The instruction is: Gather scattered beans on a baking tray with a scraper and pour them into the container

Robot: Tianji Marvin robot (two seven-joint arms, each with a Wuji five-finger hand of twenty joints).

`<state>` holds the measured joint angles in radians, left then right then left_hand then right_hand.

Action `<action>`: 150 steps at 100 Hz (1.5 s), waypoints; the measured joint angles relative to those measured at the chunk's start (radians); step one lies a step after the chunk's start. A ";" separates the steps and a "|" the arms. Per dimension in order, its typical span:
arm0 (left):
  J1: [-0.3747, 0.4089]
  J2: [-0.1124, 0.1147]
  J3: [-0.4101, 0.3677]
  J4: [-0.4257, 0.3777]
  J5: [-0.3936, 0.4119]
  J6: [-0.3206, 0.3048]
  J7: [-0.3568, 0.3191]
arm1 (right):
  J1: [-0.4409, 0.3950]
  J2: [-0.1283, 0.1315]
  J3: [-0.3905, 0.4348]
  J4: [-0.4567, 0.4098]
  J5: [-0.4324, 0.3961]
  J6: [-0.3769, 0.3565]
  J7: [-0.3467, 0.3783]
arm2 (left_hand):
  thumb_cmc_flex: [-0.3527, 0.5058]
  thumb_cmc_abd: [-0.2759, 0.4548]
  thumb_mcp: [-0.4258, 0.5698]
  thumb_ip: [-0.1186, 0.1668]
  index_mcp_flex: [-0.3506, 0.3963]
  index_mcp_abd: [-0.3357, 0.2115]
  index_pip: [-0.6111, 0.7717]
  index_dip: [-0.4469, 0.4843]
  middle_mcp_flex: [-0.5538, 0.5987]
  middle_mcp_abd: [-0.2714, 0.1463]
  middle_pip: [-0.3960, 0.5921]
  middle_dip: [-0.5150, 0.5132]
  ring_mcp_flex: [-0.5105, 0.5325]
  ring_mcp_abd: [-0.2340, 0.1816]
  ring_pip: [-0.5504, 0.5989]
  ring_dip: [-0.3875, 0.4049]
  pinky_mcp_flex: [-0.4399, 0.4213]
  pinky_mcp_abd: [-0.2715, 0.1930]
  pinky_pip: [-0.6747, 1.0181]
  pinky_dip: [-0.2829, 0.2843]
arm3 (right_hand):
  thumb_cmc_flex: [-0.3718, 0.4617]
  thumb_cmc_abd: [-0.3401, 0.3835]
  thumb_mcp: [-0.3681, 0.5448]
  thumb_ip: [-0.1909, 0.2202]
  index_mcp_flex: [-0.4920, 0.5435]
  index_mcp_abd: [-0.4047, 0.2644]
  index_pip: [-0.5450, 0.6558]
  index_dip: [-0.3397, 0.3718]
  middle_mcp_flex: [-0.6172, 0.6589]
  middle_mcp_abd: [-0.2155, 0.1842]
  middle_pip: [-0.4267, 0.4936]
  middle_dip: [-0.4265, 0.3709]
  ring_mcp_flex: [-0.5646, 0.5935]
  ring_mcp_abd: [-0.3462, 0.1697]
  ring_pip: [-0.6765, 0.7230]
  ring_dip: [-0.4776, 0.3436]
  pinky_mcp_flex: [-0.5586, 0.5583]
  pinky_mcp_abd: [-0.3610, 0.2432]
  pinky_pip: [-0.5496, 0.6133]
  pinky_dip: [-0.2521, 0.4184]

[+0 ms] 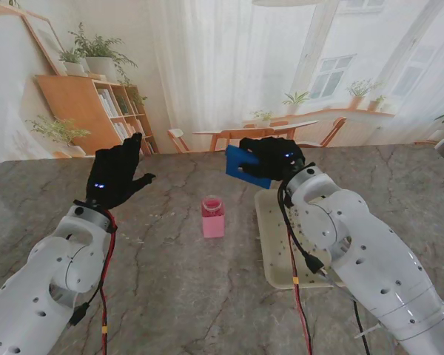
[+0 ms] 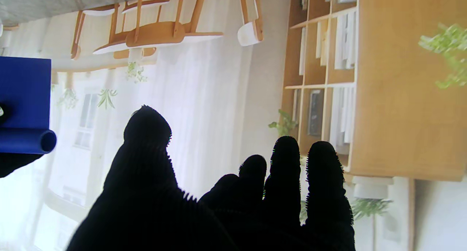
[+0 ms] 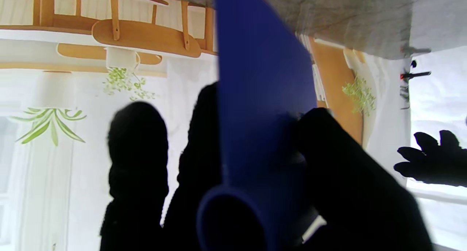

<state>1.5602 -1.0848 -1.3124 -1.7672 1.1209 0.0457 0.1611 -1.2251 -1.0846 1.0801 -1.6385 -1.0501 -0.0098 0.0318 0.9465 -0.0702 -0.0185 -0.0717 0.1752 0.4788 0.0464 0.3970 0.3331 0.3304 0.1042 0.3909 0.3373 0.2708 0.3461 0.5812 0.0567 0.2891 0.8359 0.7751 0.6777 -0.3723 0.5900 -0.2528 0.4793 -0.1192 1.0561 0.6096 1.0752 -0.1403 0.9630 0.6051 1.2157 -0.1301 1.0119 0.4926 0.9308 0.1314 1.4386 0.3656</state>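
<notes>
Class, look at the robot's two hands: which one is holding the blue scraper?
The right hand: its fingers grip the blue scraper. The left hand holds nothing.

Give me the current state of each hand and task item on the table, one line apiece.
left hand: open, raised, holding nothing.
right hand: shut on the scraper, lifted over the tray's far end.
scraper: blue, held clear of the table.
baking tray: flat on the table, partly under the right arm.
container: pink, upright, left of the tray.

Glossy white, hole-dotted left arm (image 1: 48, 277) and right arm (image 1: 370, 255); black knit-gloved left hand (image 1: 117, 177) and right hand (image 1: 277, 157); red-and-black cables (image 1: 106, 277) behind each wrist.
</notes>
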 measured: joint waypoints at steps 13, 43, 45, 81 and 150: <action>0.042 0.000 -0.023 0.004 -0.066 -0.016 0.017 | -0.010 0.015 0.031 0.003 -0.039 -0.081 0.009 | 0.000 0.000 0.000 0.000 0.090 -0.063 0.058 0.034 0.097 -0.057 0.020 0.025 0.067 -0.027 -0.028 -0.012 0.036 -0.014 0.001 -0.010 | 0.028 0.010 0.033 0.004 0.003 -0.012 0.001 0.005 -0.120 0.054 -0.097 0.034 -0.138 0.036 -0.110 -0.006 -0.146 0.024 -0.082 0.000; 0.121 -0.018 -0.037 0.021 -0.200 -0.044 0.115 | 0.001 0.030 0.044 0.086 -0.078 -0.131 -0.011 | 0.000 0.000 0.000 0.000 0.328 -0.213 0.170 0.179 0.300 -0.135 0.074 0.092 0.220 -0.073 -0.069 -0.077 0.182 -0.038 -0.054 -0.047 | -0.005 -0.075 0.196 0.002 0.077 -0.078 0.013 -0.112 -0.169 0.073 -0.045 0.072 -0.229 0.047 -0.145 -0.017 -0.257 0.037 -0.136 0.000; 0.126 -0.020 -0.039 0.021 -0.209 -0.051 0.123 | 0.002 0.031 0.044 0.093 -0.080 -0.132 -0.013 | 0.000 0.000 0.000 0.000 0.337 -0.214 0.173 0.189 0.310 -0.135 0.079 0.092 0.224 -0.073 -0.069 -0.077 0.188 -0.038 -0.054 -0.047 | -0.007 -0.083 0.207 0.002 0.077 -0.082 0.021 -0.112 -0.178 0.070 -0.043 0.080 -0.229 0.046 -0.141 -0.019 -0.257 0.037 -0.136 0.000; 0.202 -0.044 0.009 -0.013 -0.282 -0.263 0.286 | 0.041 0.037 0.003 0.217 -0.064 -0.114 -0.027 | 0.003 0.001 0.000 0.000 0.386 -0.235 0.194 0.215 0.360 -0.136 0.085 0.102 0.259 -0.065 -0.059 -0.077 0.200 -0.023 -0.055 -0.048 | -0.024 -0.120 0.291 0.000 -0.049 -0.133 0.191 -0.003 -0.176 0.035 0.020 0.066 -0.227 0.030 -0.119 -0.023 -0.243 0.036 -0.136 -0.009; 0.090 -0.051 0.182 0.030 -0.352 -0.381 0.196 | -0.007 0.050 0.053 0.274 -0.080 -0.142 -0.039 | 0.014 0.001 0.000 0.000 0.407 -0.253 0.193 0.218 0.382 -0.137 0.079 0.101 0.271 -0.059 -0.061 -0.077 0.200 -0.004 -0.054 -0.056 | -0.095 -0.160 0.333 0.001 -0.068 -0.183 0.333 0.099 -0.201 0.022 0.095 0.051 -0.228 0.015 -0.077 -0.030 -0.246 0.036 -0.136 -0.032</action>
<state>1.6505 -1.1360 -1.1305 -1.7368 0.7690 -0.3357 0.3568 -1.2316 -1.0343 1.1336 -1.3641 -1.1301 -0.1518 -0.0076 0.9606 -0.0697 -0.0185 -0.0718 0.5822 0.2255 0.2391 0.6145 0.7152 0.1933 0.1833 0.4915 0.6082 0.2114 0.2852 0.5039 0.2568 0.2851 0.7814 0.7189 0.5830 -0.5326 0.9231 -0.2516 0.4117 -0.3026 1.3889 0.7081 0.8747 -0.1187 1.0577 0.6560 0.9874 -0.1151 0.9350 0.4621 0.6844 0.1673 1.3025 0.3339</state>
